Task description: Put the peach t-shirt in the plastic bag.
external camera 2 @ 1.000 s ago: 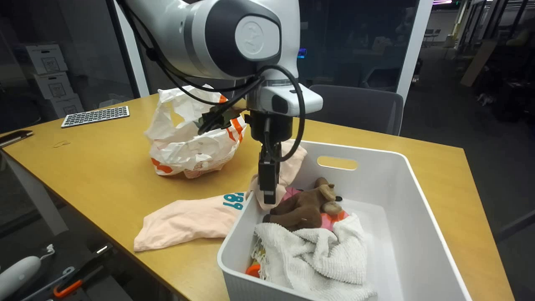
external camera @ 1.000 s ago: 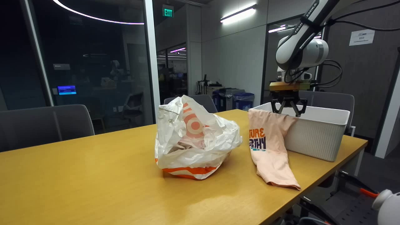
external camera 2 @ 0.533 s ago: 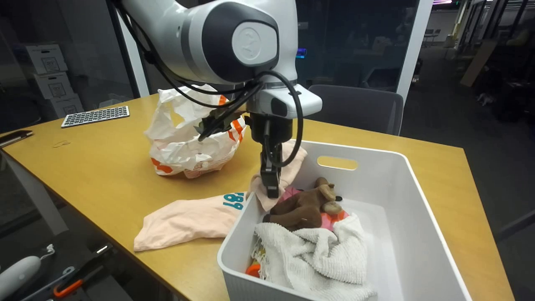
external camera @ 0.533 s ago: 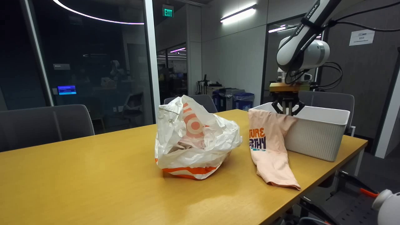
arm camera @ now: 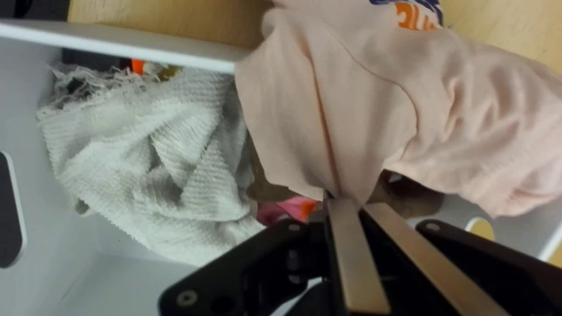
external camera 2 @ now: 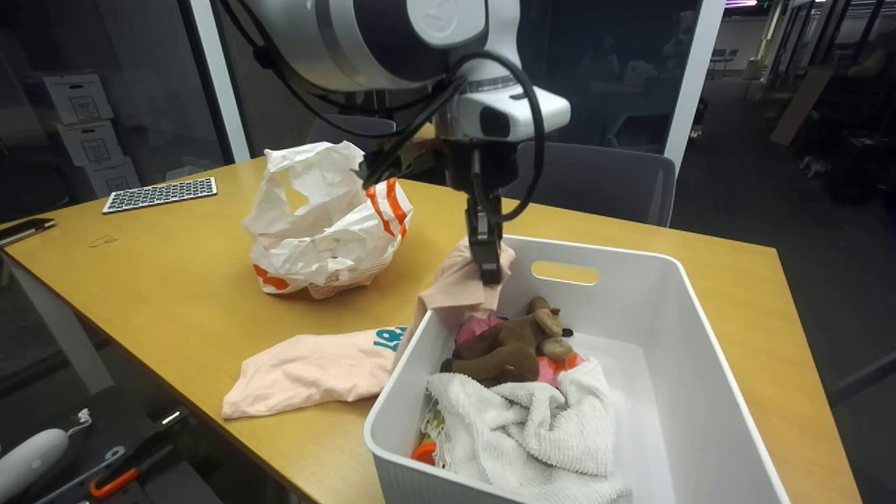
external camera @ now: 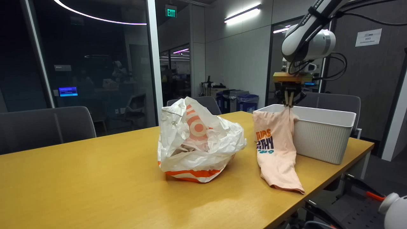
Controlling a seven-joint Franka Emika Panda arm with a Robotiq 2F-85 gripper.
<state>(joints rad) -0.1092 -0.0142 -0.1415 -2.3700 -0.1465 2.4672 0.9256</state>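
Observation:
The peach t-shirt (external camera: 279,162) hangs over the near rim of the white bin, its lower part lying on the table. My gripper (arm camera: 358,204) is shut on a gathered fold near the shirt's upper end, as the wrist view shows. In an exterior view that pinched cloth rises to a point under the gripper (external camera: 288,105), just above the bin rim. Cloth from the shirt (external camera 2: 455,280) also drapes inside the bin's corner. The plastic bag (external camera: 219,140), crinkled and white with orange marks, stands on the table apart from the shirt, its mouth gaping.
The white bin (external camera 2: 630,294) holds a brown plush toy (external camera 2: 504,350), a white ribbed towel (external camera 2: 532,427) and pink and orange items. A keyboard (external camera 2: 161,194) lies far along the table (external camera 2: 175,280). Chairs stand around its edges.
The jaws have come together on the shirt. Since then the gripper has risen, drawing the shirt's upper part up into a peak. The bag and bin have stayed put.

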